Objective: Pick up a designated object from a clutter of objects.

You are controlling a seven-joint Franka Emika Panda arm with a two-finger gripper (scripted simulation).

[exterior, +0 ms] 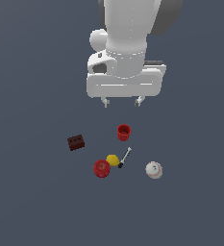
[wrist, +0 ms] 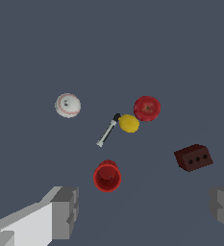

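Note:
The red apple (exterior: 102,168) lies on the dark floor, touching or almost touching the yellow lemon (exterior: 113,160). In the wrist view the apple (wrist: 147,108) sits beside the lemon (wrist: 129,123). My gripper (exterior: 122,102) hangs high above the clutter, open and empty, with its fingers (wrist: 65,211) wide apart. It is well clear of the apple and nearer the red cup (exterior: 124,132). Nothing is held.
The red open-topped cup (wrist: 107,176) stands upright. A brown brick (exterior: 76,142) lies toward the exterior view's left. A white baseball (exterior: 154,169) lies toward the exterior view's right. A thin black-handled screwdriver (exterior: 125,158) lies next to the lemon.

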